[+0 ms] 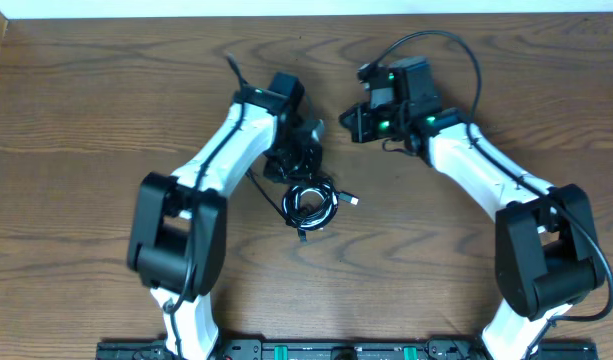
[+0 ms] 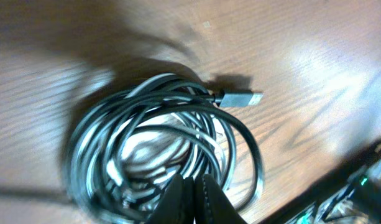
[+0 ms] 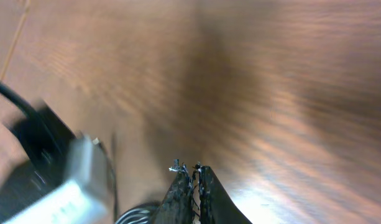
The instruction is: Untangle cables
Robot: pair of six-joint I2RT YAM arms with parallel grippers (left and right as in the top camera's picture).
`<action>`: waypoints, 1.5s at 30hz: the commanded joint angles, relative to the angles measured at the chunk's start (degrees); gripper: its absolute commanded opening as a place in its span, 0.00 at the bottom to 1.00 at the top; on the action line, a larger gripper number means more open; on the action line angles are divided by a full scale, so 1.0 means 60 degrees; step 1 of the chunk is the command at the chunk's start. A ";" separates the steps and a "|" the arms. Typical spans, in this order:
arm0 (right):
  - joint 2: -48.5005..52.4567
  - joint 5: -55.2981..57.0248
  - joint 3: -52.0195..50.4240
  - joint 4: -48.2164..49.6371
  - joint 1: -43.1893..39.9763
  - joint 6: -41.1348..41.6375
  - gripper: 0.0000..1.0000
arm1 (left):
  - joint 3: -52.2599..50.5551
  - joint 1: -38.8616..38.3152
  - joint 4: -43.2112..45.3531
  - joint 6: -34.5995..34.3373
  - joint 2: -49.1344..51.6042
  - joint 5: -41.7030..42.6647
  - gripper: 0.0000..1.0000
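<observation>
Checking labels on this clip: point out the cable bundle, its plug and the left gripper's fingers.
cable bundle (image 2: pixel 91 149): left wrist view, left side of the coil.
plug (image 2: pixel 240 98): left wrist view, its dark body.
left gripper's fingers (image 2: pixel 174 199): left wrist view, one finger's tip.

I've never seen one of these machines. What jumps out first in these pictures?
A tight coil of black cables lies in the middle of the table, a silver-tipped plug poking out beside it. The white left arm and right arm arch in from both sides. The left pincer is shut right at the coil, the right pincer shut over bare wood.
</observation>
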 commanded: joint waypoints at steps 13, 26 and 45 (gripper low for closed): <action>0.0608 -0.0448 0.0098 -0.1923 0.1792 0.0557 0.01 | 0.0131 0.2473 -0.1319 -0.5333 -0.0896 -0.2940 0.08; 0.1821 0.0007 0.0098 -0.1435 0.1949 0.3701 0.01 | 0.0131 0.2659 -0.1188 -0.5064 -0.0896 -0.2758 0.07; 0.1246 0.1596 0.3366 -0.4164 0.1315 0.0007 0.07 | 0.0131 0.2801 0.0765 -0.4335 -0.0896 -0.2718 0.07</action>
